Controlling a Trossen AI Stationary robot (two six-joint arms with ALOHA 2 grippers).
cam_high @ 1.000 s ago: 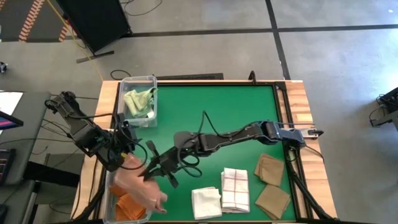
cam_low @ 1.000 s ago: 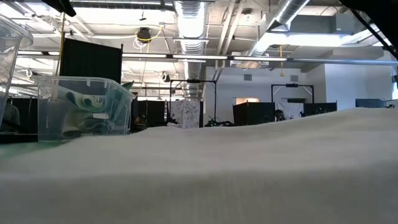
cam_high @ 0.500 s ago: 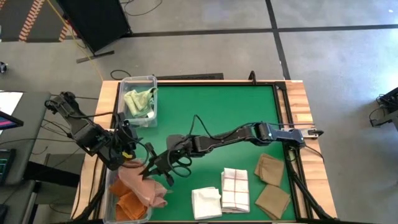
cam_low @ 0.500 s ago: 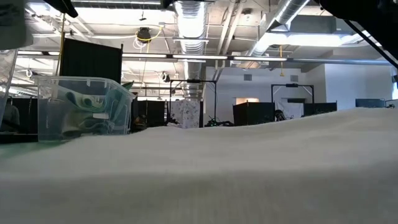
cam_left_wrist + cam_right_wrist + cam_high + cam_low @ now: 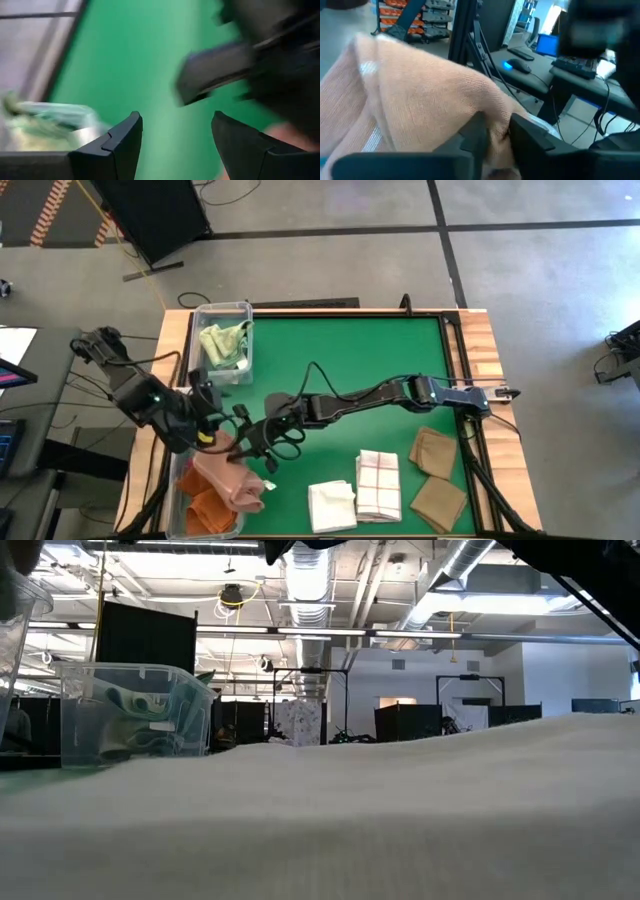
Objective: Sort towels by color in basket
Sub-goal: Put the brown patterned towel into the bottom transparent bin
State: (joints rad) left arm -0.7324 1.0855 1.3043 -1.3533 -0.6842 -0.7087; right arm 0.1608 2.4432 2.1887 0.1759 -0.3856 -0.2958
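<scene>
My right gripper (image 5: 244,452) (image 5: 495,139) reaches across the table to the near-left bin (image 5: 178,498) and is opening on a salmon pink towel (image 5: 232,480) (image 5: 420,95). Rust-orange towels (image 5: 205,511) lie in that bin under it. My left gripper (image 5: 221,438) (image 5: 175,147) is open just on the far side of the pink towel, with nothing between its fingers. Pale green towels (image 5: 225,340) (image 5: 45,125) fill the far-left bin (image 5: 130,720). A white towel (image 5: 332,505), a white-checked towel (image 5: 378,484) and two tan towels (image 5: 432,450) (image 5: 438,502) lie flat on the mat. My right gripper has a bunched fold of the salmon pink towel (image 5: 496,119) between its two fingers (image 5: 472,134), coming from the table's right and pointing nearly level. The towel sags below the fingers, and its lower part (image 5: 240,495) rests on the near-left bin's rim and the rust-orange towels.
The green mat (image 5: 360,370) is bare between the far-left bin and the right arm. The white towel fills the foreground of the low view (image 5: 400,820). Both arms crowd the near-left corner. Wooden table edges (image 5: 490,350) frame the mat.
The pink towel, spread wide and blurred over the near-left bin a second ago, has gathered into a smaller bunch on the bin's right rim. My left gripper has moved a little toward the table's near edge, closer to my right gripper, which has begun to open on the towel.
</scene>
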